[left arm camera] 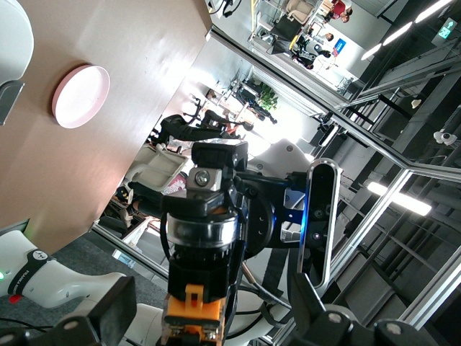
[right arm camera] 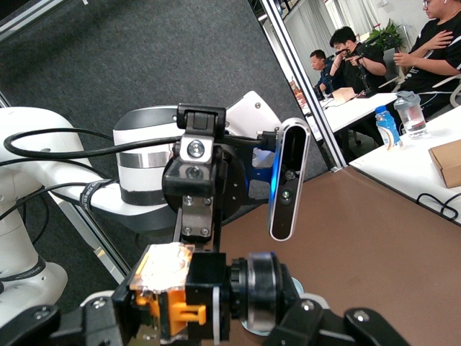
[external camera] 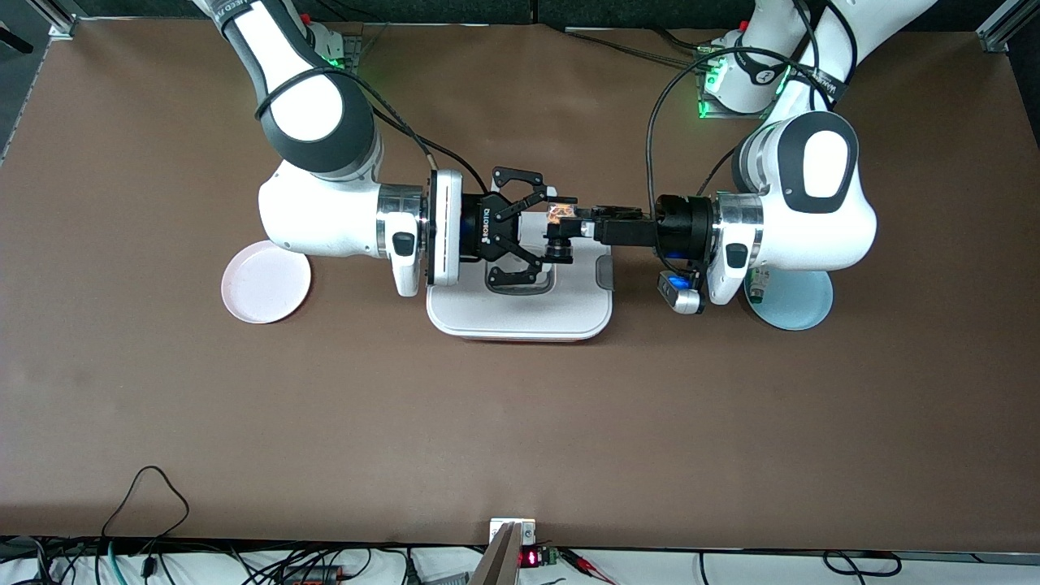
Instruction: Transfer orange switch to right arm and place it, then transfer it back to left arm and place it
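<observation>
Orange switch (external camera: 561,214) suspended over box (external camera: 520,313), frame centre, clamped by right gripper (external camera: 540,236). "ROBOTIQ" legible on gripper body. Left gripper (external camera: 587,223) alongside switch, fingers open.

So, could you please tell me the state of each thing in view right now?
orange switch: held in the air over the box, face lit.
right gripper: shut on the orange switch.
left gripper: open beside the orange switch, over the box.
box: lid on, resting on the table.
pink plate: empty.
blue plate: partly hidden under the right arm.
</observation>
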